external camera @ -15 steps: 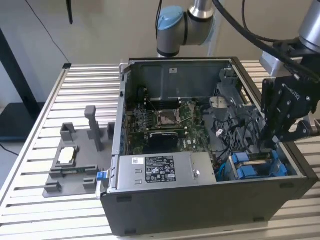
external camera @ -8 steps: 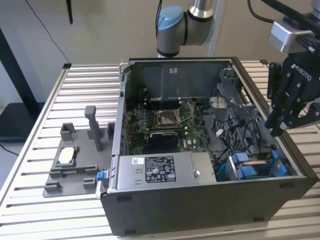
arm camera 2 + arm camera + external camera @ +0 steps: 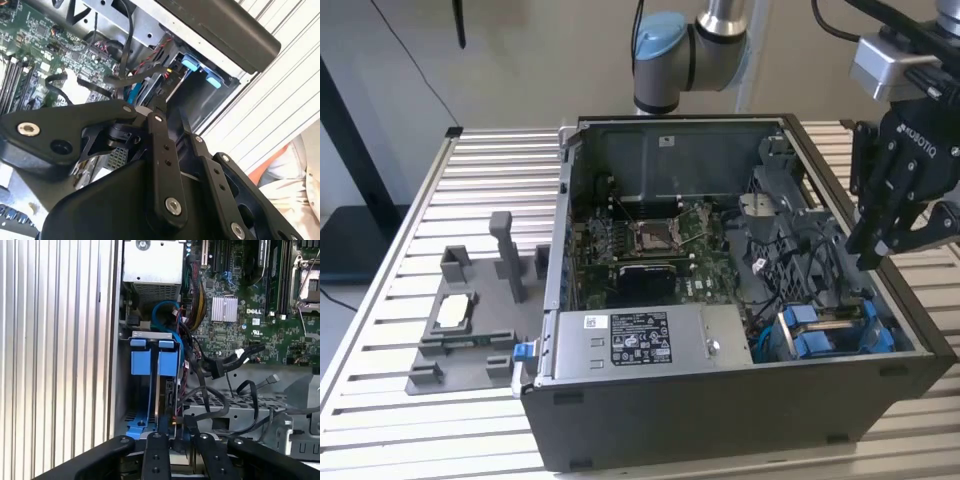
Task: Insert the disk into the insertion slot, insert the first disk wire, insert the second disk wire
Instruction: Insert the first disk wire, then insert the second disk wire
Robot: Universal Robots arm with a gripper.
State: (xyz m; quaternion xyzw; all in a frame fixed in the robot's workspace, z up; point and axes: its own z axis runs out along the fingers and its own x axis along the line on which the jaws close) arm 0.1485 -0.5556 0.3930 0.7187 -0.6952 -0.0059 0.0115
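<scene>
Black gripper (image 3: 176, 437) hangs right over the drive bay; whether it is gripping anything, you cannot tell. Just beyond it the disk (image 3: 163, 400) stands on edge inside the insertion slot (image 3: 150, 334), so step one looks done to me. You're likely on the first wire. Loose black wires (image 3: 220, 365) crowd beside the bay, and whether any is plugged is unclear. A plug-in calls for squaring a connector to the disk's edge in a tight gap. Motherboard (image 3: 240, 300) lies farther off.
</scene>
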